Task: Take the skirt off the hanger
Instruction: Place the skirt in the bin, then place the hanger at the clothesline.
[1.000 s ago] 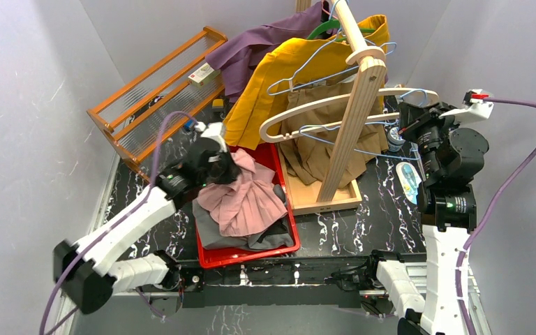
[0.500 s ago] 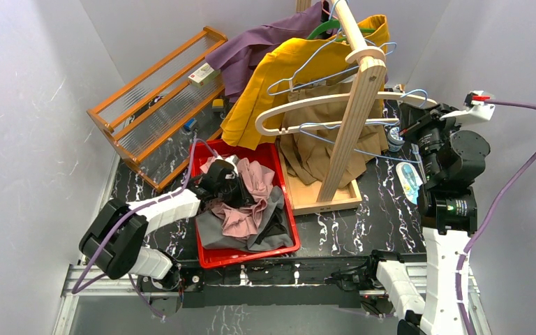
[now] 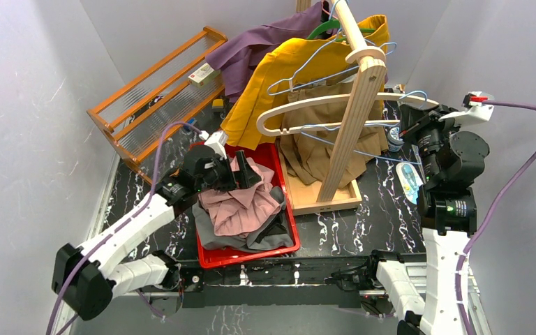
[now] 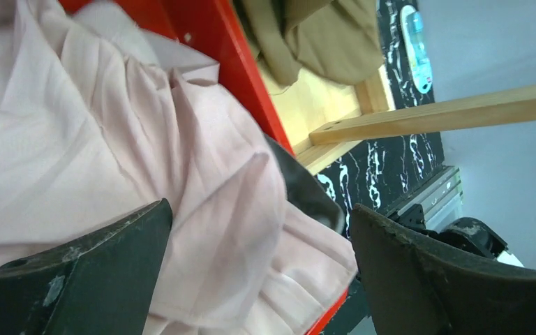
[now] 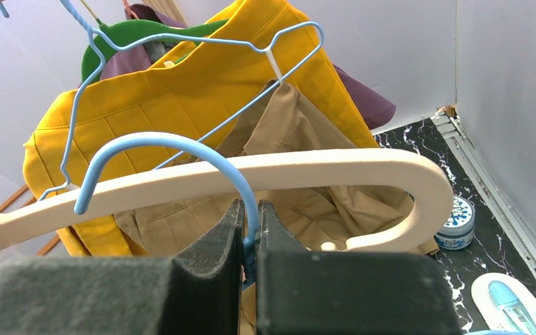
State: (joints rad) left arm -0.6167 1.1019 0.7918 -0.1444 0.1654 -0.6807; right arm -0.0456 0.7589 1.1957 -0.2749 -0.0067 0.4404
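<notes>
The pink pleated skirt point(image 3: 241, 206) lies crumpled in the red bin point(image 3: 251, 257), on top of a grey garment point(image 3: 213, 234). My left gripper point(image 3: 241, 174) hovers just above it, open, with nothing between its fingers. In the left wrist view the skirt point(image 4: 146, 139) fills the space below the wide-spread left gripper point(image 4: 258, 258). The cream hanger point(image 3: 307, 106) hangs in the air by the wooden stand, bare of the skirt. My right gripper point(image 5: 250, 216) is shut on the hanger's blue hook point(image 5: 174, 143); the cream hanger point(image 5: 286, 171) curves across that view.
A wooden stand point(image 3: 352, 112) rises from a tray, with tan point(image 3: 321, 150), yellow point(image 3: 279, 70) and purple point(image 3: 265, 38) garments on wire hangers behind it. An orange wooden rack point(image 3: 153, 91) leans at back left. A small tin point(image 3: 394, 137) and a white-blue item point(image 3: 408, 178) lie near the right arm.
My left gripper lowered the pink skirt into the red bin, opened and let it go, then lifted slightly. The right gripper kept its hold on the hanger hook.
</notes>
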